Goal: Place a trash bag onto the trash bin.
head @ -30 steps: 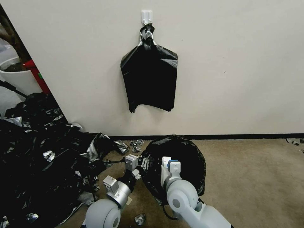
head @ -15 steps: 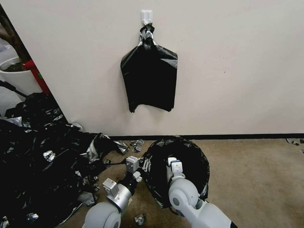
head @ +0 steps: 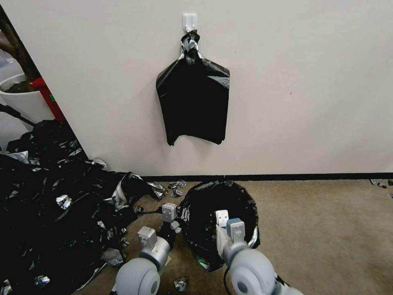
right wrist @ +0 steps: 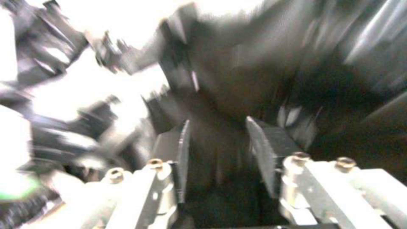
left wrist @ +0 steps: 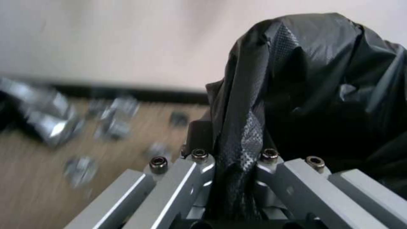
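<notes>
Bag (head: 219,213) is held up in the air just before the wall (head: 307,82) by the left gripper, with no bin inside it; none of the bin's cream side can be made out under the film. The mouth looks open upward, film bunched round its edge.

Left gripper (left wrist: 231,159) is at the bag's left edge. Jaws closed tight on a pleated fold of film, which runs straight up from between them. Right gripper (right wrist: 218,140) is over the mouth, reaching down into the dark interior. Jaws stand parted, with blurred black film in the gap; whether they pinch anything I cannot tell.

Judgement: step in hand is opening out the bag, before it goes on the bin.
- Keep the left grip steady as an anchor; a thin film like this likely tears if pulled hard.
- Use the right gripper to spread film outward evenly, not at one spot.
- The bin probably slides or tips easily, so keep pulls balanced between both sides once the bag is on it.

Loose black film and silver scraps (head: 57,196) lie well left; stay clear of them.
</notes>
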